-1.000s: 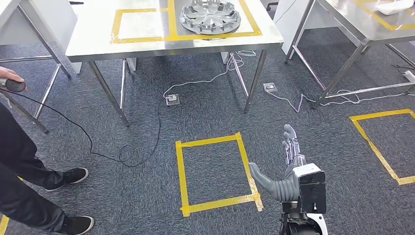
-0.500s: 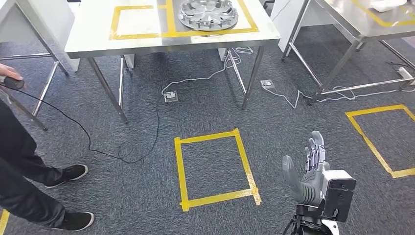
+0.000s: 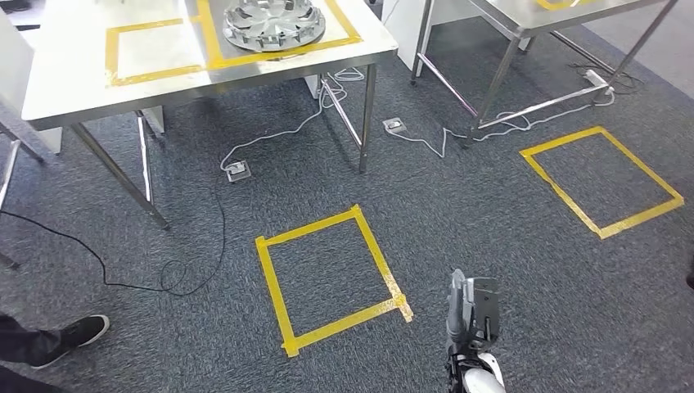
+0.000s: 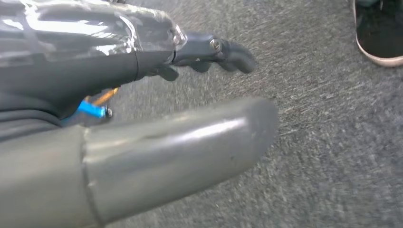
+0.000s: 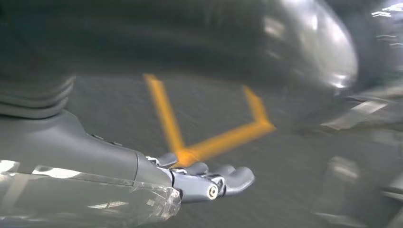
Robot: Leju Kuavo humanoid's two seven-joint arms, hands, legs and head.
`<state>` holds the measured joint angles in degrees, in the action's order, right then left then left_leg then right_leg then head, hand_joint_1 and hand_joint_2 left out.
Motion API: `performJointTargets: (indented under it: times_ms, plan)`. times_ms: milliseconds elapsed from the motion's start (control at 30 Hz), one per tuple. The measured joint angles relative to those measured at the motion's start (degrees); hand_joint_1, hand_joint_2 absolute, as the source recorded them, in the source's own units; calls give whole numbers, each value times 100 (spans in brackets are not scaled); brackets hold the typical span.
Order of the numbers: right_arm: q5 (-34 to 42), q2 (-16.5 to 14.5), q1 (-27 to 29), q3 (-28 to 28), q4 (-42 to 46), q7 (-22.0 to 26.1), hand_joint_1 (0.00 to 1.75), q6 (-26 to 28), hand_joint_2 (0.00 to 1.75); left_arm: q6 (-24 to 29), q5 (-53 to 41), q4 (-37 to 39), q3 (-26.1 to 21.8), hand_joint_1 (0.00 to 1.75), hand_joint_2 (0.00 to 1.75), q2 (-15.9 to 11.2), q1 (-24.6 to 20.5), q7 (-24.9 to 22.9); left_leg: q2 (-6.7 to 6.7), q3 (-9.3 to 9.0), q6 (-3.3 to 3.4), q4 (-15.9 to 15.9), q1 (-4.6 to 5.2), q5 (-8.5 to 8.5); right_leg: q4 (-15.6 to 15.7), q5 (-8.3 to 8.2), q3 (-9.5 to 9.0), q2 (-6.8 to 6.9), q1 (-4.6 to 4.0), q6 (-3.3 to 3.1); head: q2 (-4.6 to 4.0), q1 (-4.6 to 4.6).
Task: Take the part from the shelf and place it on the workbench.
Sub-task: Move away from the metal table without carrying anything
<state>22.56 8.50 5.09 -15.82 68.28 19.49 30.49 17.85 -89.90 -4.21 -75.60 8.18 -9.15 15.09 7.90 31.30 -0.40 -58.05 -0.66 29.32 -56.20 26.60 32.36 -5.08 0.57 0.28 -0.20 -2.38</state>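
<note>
Looking down from the head, the round silver part (image 3: pixel 274 23) sits on the workbench (image 3: pixel 65 86), inside yellow tape, well apart from the right hand (image 3: pixel 468 307) low over the carpet (image 3: pixel 491 213). Up close, the left hand (image 4: pixel 142 109) hangs near a black shoe (image 4: pixel 380 31). Both hands' fingers are spread, holding nothing.
</note>
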Motion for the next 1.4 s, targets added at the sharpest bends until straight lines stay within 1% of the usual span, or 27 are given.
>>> performJointTargets:
  times_ms: [33, 100, 167, 233, 300, 333, 367, 400, 467, 533, 600, 633, 700, 733, 767, 833, 867, 933, 1000, 1033, 1067, 1133, 1200, 1267, 1333, 1367, 1400]
  plan:
    - [220, -7, -80, 3, -329, -123, 0, -97, 0, 0, -1, -1, 22, 0, 0, 5, 11, -18, -10, -8, 24, 5, -2, -15, -14, -5, 24, -57, -3, 16, -1, 9]
    - [684, -14, -184, 24, -1054, -566, 0, -245, 0, -1, -2, -1, 50, 0, 0, 8, 32, -71, -178, -16, 77, 4, -10, -14, -32, -5, 41, -149, 2, 42, -1, -16]
    - [1007, -17, -272, 56, -1657, -1077, 0, -276, 0, -2, -3, -2, 77, 0, 0, 10, 47, -127, -377, -22, 116, 9, -26, -14, -277, 150, 165, 46, -9, 85, -1, -75]
    - [1211, -33, -419, 88, -2171, -1538, 0, -245, 0, -10, -3, -4, 121, 0, 0, 6, 67, -176, -605, -18, 147, 11, -11, -2, -981, 512, 522, 377, -16, 135, -2, -164]
    - [1365, -61, -533, 127, -2669, -1930, 0, -186, 0, -34, -3, -5, 169, 0, 0, -6, 82, -203, -839, -17, 169, 10, 20, 22, -1690, 774, 865, 501, -8, 146, -2, -211]
    - [1416, -75, -552, 148, -2881, -2052, 0, -160, 0, -48, -3, -5, 186, 0, 0, -14, 83, -203, -941, -23, 177, 9, 40, 36, -1780, 755, 897, 517, -9, 125, -1, -227]
    - [1457, -82, -561, 168, -3085, -2129, 0, -135, 0, -61, -2, -5, 198, 0, 0, -20, 82, -197, -1026, -32, 179, 10, 62, 50, -1631, 629, 809, 531, -19, 85, -1, -248]
    - [1489, -84, -571, 189, -3249, -2162, 0, -120, 0, -73, -2, -5, 207, 0, 0, -22, 80, -189, -1103, -45, 180, 12, 86, 62, -1271, 433, 617, 580, -47, 19, -1, -269]
    - [1531, -67, -632, 231, -3549, -2176, 0, -93, 0, -97, -3, -6, 237, 0, 0, -7, 74, -164, -1246, -67, 175, 27, 115, 81, -456, 147, 200, 858, -161, -149, -1, -285]
    - [1559, -49, -705, 277, -3789, -2163, 0, -73, 0, -117, -4, -6, 286, 0, 0, 7, 68, -137, -1373, -80, 152, 42, 120, 96, -89, 89, 25, 1035, -259, -266, 0, -275]
    - [1580, -36, -733, 319, -3998, -2148, 0, -63, 0, -124, -4, -4, 329, 0, 0, 21, 63, -114, -1480, -118, 117, 64, 125, 113, -33, 73, 2, 934, -273, -297, 0, -286]
    - [1588, -33, -730, 335, -4101, -2139, 0, -61, 0, -125, -4, -3, 346, 0, 0, 28, 61, -106, -1430, -145, 95, 78, 121, 136, 26, 48, -38, 887, -254, -292, -1, -297]
    - [1592, -49, -753, 353, -4302, -2121, 0, -59, 0, -124, -4, -4, 389, 0, 0, 33, 53, -93, -1054, -104, 47, -89, 82, 282, 161, -15, -126, 779, -208, -274, -1, -285]
    - [1594, -66, -783, 360, -4399, -2113, 0, -60, 0, -123, -4, -4, 419, 0, 0, 29, 55, -90, -842, 13, 25, -356, 53, 432, 195, -36, -145, 717, -187, -265, -1, -258]
    - [1594, -84, -825, 374, -4492, -2107, 0, -60, 0, -123, -3, -5, 450, 0, 0, 26, 63, -87, -721, 187, 2, -738, 29, 604, 201, -41, -147, 637, -181, -266, -1, -219]
    - [1597, -116, -888, 415, -4685, -2102, 0, -52, 0, -126, -2, -5, 497, 0, 0, 18, 84, -89, -717, 531, -46, -1394, 13, 795, 183, -35, -151, 453, -172, -270, 0, -131]
    - [1598, -131, -902, 434, -4775, -2103, 0, -44, 0, -128, 0, -5, 511, 0, 0, 14, 90, -89, -731, 605, -67, -1479, 10, 741, 169, -26, -159, 363, -169, -266, 0, -96]
    - [1595, -153, -906, 452, -4921, -2135, 0, -23, 0, -131, 2, -8, 526, 0, 0, 8, 91, -100, -632, 439, -108, -964, -18, 311, 97, 21, -165, 170, -150, -228, 0, -48]
    - [1590, -164, -928, 456, -5026, -2200, 0, 4, 0, -130, 2, -11, 549, 0, 0, 7, 96, -129, -308, 183, -114, -323, -75, 26, -42, 96, -113, -23, -134, -161, 0, -27]
    - [1589, -166, -947, 457, -5069, -2228, 0, 17, 0, -128, 1, -13, 566, 0, 0, 6, 99, -148, -199, 121, -95, -177, -89, 13, -97, 119, -68, -111, -123, -129, -1, -30]
    - [1589, -171, -962, 457, -5115, -2251, 0, 27, 0, -127, -1, -15, 586, 0, 0, 6, 101, -168, -181, 97, -57, -135, -88, 58, -131, 125, -23, -207, -111, -94, -1, -32]
    - [1589, -183, -959, 457, -5194, -2277, 0, 37, 0, -125, -1, -19, 612, 0, 0, -1, 95, -195, -354, 67, 10, -115, -75, 72, -150, 120, 33, -323, -88, -39, -1, -37]
    - [1587, -190, -947, 457, -5259, -2286, 0, 41, 0, -122, -1, -28, 621, 0, 0, -13, 93, -208, -549, 19, 68, -97, -83, 86, -363, 238, 142, -53, -102, 23, -2, -80]
    - [1583, -197, -983, 458, -5300, -2292, 0, 42, 0, -120, -2, -34, 625, 0, 0, -22, 108, -234, -774, -25, 111, -88, -71, 122, -1016, 547, 481, 355, -92, 92, -2, -156]
    - [1583, -220, -1008, 459, -5324, -2296, 0, 39, 0, -115, -2, -39, 627, 0, 0, -32, 115, -268, -996, -53, 120, -89, -49, 166, -1739, 790, 882, 494, -47, 134, -1, -192]
    - [1583, -233, -994, 458, -5336, -2296, 0, 38, 0, -111, -2, -43, 628, 0, 0, -37, 110, -278, -1083, -70, 117, -89, -42, 189, -1857, 766, 956, 512, -31, 138, -1, -203]
    - [1583, -242, -972, 458, -5351, -2296, 0, 37, 0, -108, -2, -46, 629, 0, 0, -42, 102, -284, -1162, -95, 110, -89, -36, 213, -1759, 631, 917, 528, -24, 126, -1, -217]
